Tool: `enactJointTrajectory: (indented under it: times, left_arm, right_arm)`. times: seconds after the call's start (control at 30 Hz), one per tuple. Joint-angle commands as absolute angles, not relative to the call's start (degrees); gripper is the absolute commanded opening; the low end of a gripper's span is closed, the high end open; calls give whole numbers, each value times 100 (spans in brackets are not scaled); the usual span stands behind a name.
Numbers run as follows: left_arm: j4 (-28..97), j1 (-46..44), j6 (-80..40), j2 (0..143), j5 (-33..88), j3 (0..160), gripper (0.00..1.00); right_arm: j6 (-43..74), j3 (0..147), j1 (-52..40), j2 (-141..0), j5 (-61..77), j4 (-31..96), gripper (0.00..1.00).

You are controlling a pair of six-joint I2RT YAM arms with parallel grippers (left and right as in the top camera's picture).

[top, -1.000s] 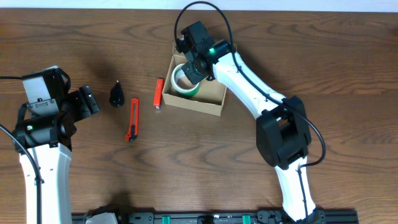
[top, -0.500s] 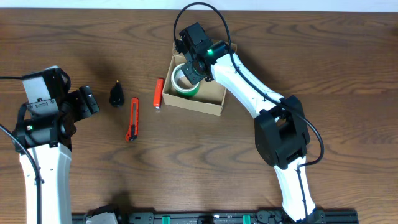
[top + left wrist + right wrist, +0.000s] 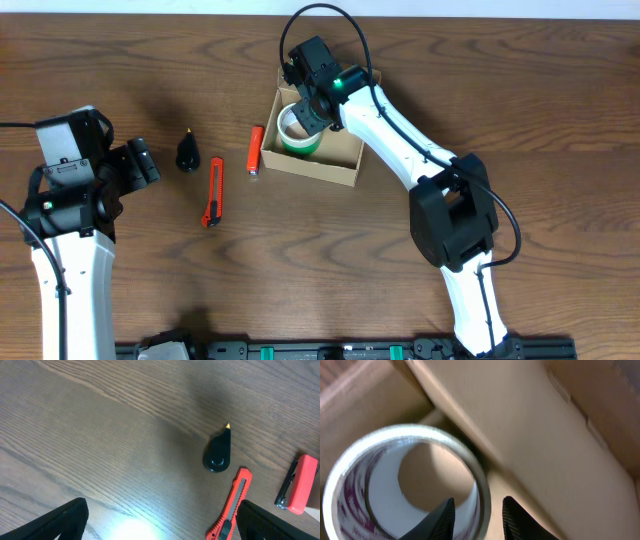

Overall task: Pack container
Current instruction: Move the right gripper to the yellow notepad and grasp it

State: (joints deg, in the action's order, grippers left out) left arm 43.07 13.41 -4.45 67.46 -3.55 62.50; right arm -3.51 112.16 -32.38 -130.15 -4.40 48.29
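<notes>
One tape roll (image 3: 300, 146) lies inside the container (image 3: 310, 173). Three items remain out on the bench (image 3: 330, 260), all to the container's left: black teardrop piece (image 3: 187, 152), red utility knife (image 3: 213, 190), short red item (image 3: 255, 150).

Judged about a quarter done; closing not yet begun.

Container sits centre-far on the bench, mouth up and uncovered. Its long axis appears to run left-right in the overhead view, with the right end slightly nearer the arm bases.

Right end effector (image 3: 478, 512) is down in the container, fingers parted a little astride the roll's wall, no clamp apparent. Left end effector (image 3: 162, 510) is wide open and empty, hovering near the teardrop piece.
</notes>
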Motion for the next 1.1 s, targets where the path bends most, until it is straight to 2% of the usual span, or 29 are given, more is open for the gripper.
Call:
enactJointTrajectory:
  times: [0.0, 0.2, 0.47, 0.6, 0.73, 0.93, 1.07]
  left_arm:
    - [4311, 1356, -381, 6748, -355, 6370, 95]
    - [4309, 1356, -381, 6748, -355, 6370, 95]
    - [4311, 1356, -381, 6748, -355, 6370, 95]
    - [4311, 1356, -381, 6748, -355, 6370, 95]
    - [4311, 1356, -381, 6748, -355, 6370, 95]
    - [4309, 1356, -381, 6748, -355, 6370, 95]
    - [4309, 1356, -381, 6748, -355, 6370, 95]
  right_arm:
    - [-329, 11721, -3271, -13063, -663, 5094, 34]
    - [-329, 12735, -3258, -12997, -969, 5778, 38]
    - [-327, 12761, -2871, -12134, -1494, 6305, 40]
    - [-325, 12759, -2342, -11410, -1500, 6455, 43]
    - [-523, 12761, -1640, -10685, -1500, 6801, 51]
    - [-373, 12759, -596, -10068, -375, 7585, 52]
    - [-259, 12527, -338, -10106, -338, 8193, 53]
